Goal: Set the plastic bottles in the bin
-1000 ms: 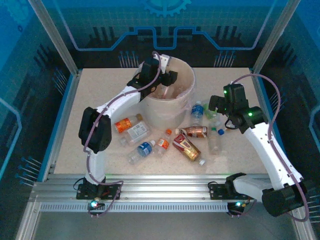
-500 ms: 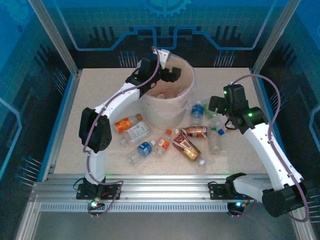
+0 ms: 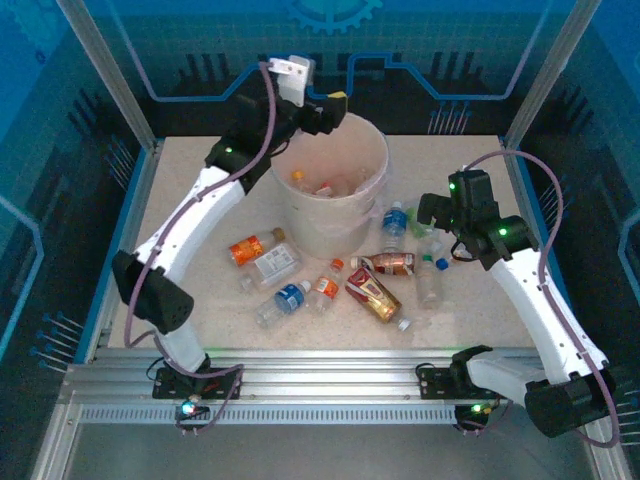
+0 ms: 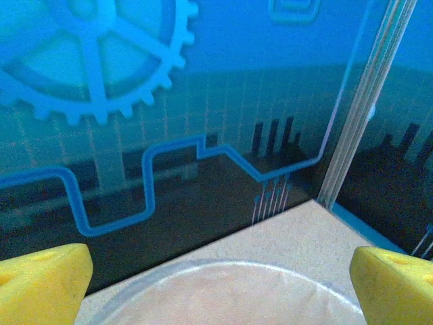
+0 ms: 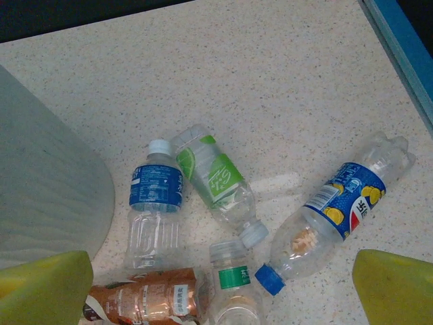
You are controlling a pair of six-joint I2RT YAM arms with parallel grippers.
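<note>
The bin [image 3: 376, 152] stands at the back middle of the table, and a few plastic bottles [image 3: 312, 185] lie inside it. My left gripper [image 3: 326, 104] hangs open and empty, raised above the bin's far-left rim [image 4: 203, 272]. More bottles lie in front of the bin: an orange-labelled one [image 3: 247, 248], a blue-labelled one [image 3: 287, 297] and a crushed red one [image 3: 372, 293]. My right gripper [image 3: 433, 214] is open above a cluster to the bin's right. That cluster holds a blue-labelled bottle [image 5: 155, 196], a lime-green one [image 5: 213, 172], a blue-and-yellow one [image 5: 346, 208], a green-banded one [image 5: 235, 276] and a crushed brown one [image 5: 145, 299].
The bin's wall [image 5: 47, 196] rises just left of the right gripper's cluster. A blue frame edge [image 5: 402, 47] bounds the table on the right. Bare tabletop [image 3: 190, 190] lies left of the bin, with glass panels around the cell.
My left gripper has opened over the bin, then lifted up and back to its far-left rim. Bottles inside the bin are uncovered now. The right arm has stayed still.
</note>
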